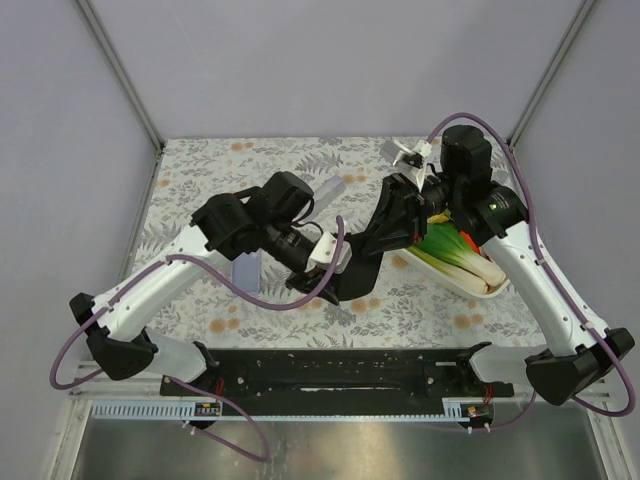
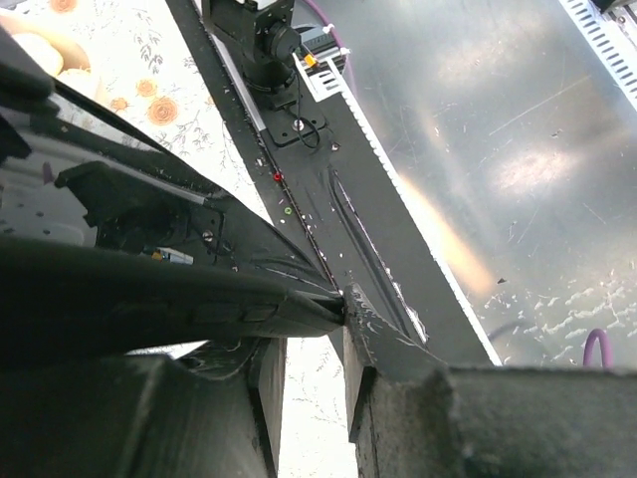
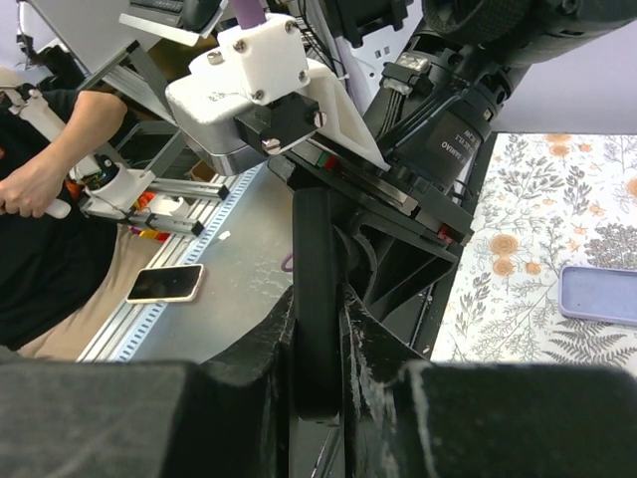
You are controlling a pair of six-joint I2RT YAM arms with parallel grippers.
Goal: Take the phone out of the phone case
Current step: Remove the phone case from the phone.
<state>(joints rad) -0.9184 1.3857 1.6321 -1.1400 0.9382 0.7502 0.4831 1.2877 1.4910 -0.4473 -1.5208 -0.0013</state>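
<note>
A black phone in its black case [image 1: 365,250] hangs tilted above the table between both arms. My right gripper [image 1: 392,208] is shut on its upper part; in the right wrist view the slab [image 3: 317,289] stands edge-on, pinched between the fingers of that gripper [image 3: 318,334]. My left gripper [image 1: 318,280] holds the slab's lower end. In the left wrist view the black slab [image 2: 149,299] runs in from the left and ends between the tips of that gripper [image 2: 317,334], with floral table showing lower in the gap.
A lavender case-like slab [image 1: 245,270] lies flat on the floral table, also in the right wrist view [image 3: 597,294]. A white dish [image 1: 495,288] with green vegetables sits at the right. A clear object [image 1: 330,190] lies behind the left arm.
</note>
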